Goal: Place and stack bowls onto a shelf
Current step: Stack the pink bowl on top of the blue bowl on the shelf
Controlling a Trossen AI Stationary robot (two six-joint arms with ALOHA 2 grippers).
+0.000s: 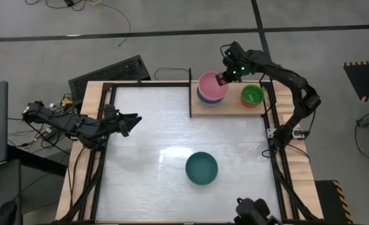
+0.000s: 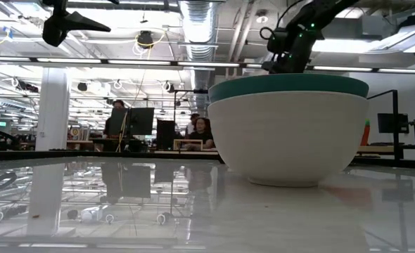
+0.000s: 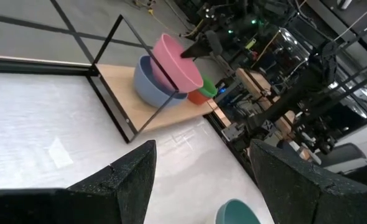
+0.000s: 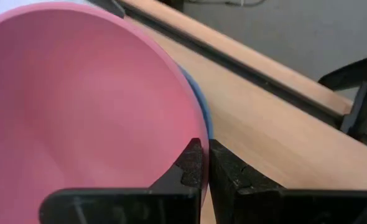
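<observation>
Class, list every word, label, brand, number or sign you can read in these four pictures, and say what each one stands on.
None can be read.
The pink bowl, blue bowl, green bowl, teal bowl, white bowl and the shelf are plain.
Screens in the room behind: any text is too small to read.
Striped hazard tape on the floor carries no words.

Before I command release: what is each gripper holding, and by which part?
The right gripper pinches the pink bowl by its rim, over the blue bowl on the shelf. The left gripper holds nothing.

No legible text or labels.
</observation>
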